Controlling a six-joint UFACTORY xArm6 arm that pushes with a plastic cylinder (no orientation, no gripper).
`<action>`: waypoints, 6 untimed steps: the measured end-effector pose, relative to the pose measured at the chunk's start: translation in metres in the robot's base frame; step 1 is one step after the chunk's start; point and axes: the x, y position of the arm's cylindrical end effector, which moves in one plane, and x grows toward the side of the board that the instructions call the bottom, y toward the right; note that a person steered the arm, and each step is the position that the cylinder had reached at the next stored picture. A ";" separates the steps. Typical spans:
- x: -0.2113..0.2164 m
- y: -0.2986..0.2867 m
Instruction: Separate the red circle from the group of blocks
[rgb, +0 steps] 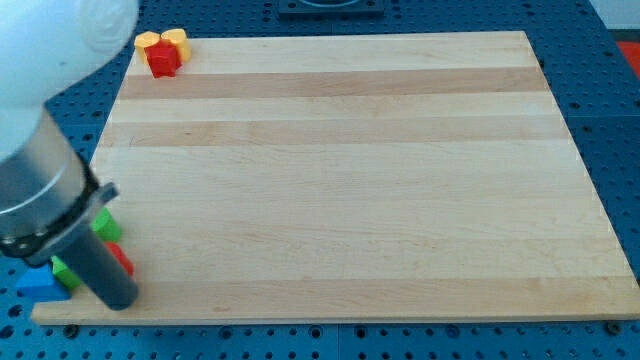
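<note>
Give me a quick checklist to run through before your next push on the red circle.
1. Target located: cannot tell; a red block shows at the view's bottom left, mostly hidden, shape unclear.
2. My tip visible: ok, at the board's bottom left edge.
3. Tip beside target: ok, red block just above and right of it.
4. Group still close: not ok, green blocks and a blue block crowd it.
5. Top-left cluster untouched: ok, yellow blocks and red block sit together.
6. Wooden board stays under blocks: not ok, blue block is off the edge.
</note>
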 end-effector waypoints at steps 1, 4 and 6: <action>0.001 -0.022; -0.052 -0.011; -0.081 0.024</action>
